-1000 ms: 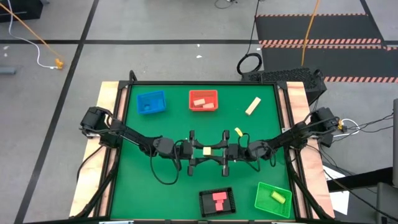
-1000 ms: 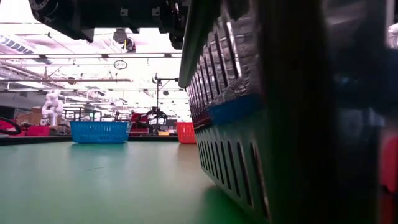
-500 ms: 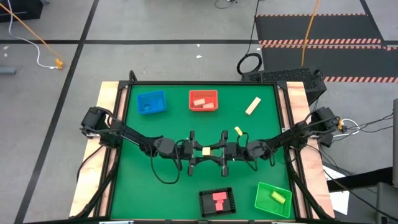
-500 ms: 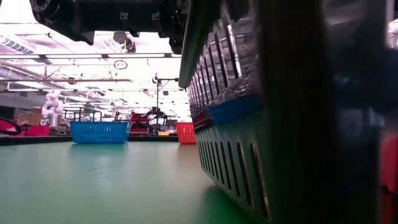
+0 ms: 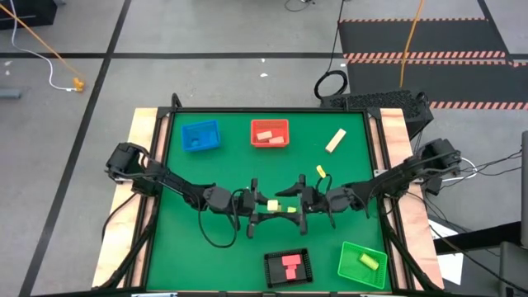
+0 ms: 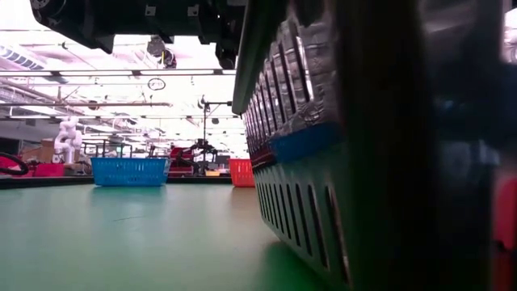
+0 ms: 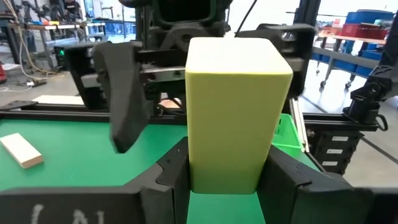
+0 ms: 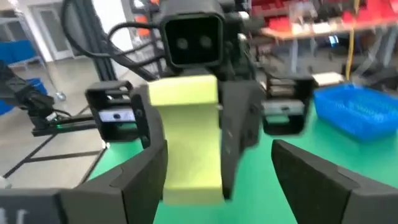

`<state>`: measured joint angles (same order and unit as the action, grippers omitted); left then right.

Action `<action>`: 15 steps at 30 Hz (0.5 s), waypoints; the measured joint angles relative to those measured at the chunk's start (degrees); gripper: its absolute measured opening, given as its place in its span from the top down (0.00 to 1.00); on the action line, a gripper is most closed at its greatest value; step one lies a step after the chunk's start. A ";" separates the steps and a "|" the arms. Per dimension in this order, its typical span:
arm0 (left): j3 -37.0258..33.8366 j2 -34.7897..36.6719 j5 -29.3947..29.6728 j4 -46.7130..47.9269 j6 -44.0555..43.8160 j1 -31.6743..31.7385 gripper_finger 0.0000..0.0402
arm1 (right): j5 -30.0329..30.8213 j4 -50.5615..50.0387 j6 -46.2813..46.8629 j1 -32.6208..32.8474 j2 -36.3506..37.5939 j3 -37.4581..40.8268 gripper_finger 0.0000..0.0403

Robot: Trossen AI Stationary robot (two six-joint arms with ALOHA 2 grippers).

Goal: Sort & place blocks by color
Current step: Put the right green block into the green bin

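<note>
A yellow-green block (image 5: 272,205) hangs over the middle of the green table (image 5: 214,247). My left gripper (image 5: 266,207) is shut on it, coming from the table's left. My right gripper (image 5: 291,197) faces it from the right. Its fingers (image 8: 137,180) are open and stand on either side of the block (image 8: 186,143), apart from it. On the table, a tan bar (image 5: 335,140) lies at the far right. A small yellow tag is on my right arm's cable. My left gripper pinches the yellow-green block between its two fingers (image 7: 283,180), which lie on two opposite side faces near one end (image 7: 199,168). The fingers come level from the table's left. The block is lifted clear of the table and sticks out beyond the fingertips.
A blue tray (image 5: 200,136) and a red tray (image 5: 270,133) holding tan blocks stand at the far side. A black tray (image 5: 288,267) with pink blocks and a green tray (image 5: 362,263) with a yellow-green block stand at the near side. The black tray's wall (image 6: 323,210) fills the low view's right.
My right gripper has opened, let go of the yellow-green block and drawn back a little toward the table's right edge. The block stays in my left gripper, which has shifted slightly toward the near edge.
</note>
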<state>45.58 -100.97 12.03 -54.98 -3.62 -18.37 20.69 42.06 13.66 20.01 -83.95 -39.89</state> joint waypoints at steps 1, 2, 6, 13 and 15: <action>0.02 0.00 -0.06 0.04 -0.11 0.00 0.67 | 0.11 -1.89 1.81 0.00 0.87 0.01 0.31; 0.02 0.04 -0.15 0.05 -0.17 -0.04 0.67 | 0.09 -3.28 3.39 0.04 1.46 0.01 0.31; 0.02 0.07 -0.43 0.50 -0.37 -0.36 0.67 | 0.31 -8.33 7.75 1.18 3.07 0.01 0.33; 0.11 0.20 -0.23 0.45 -1.08 -1.75 0.67 | -0.11 -13.58 12.54 5.16 2.96 0.08 0.33; 0.11 0.20 -0.17 0.89 -1.60 -2.12 0.67 | 0.04 -13.37 13.50 5.96 3.06 0.08 0.33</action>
<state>45.69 -100.77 11.86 -54.10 -5.21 -20.49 20.73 28.69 27.16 25.97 -80.89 -39.81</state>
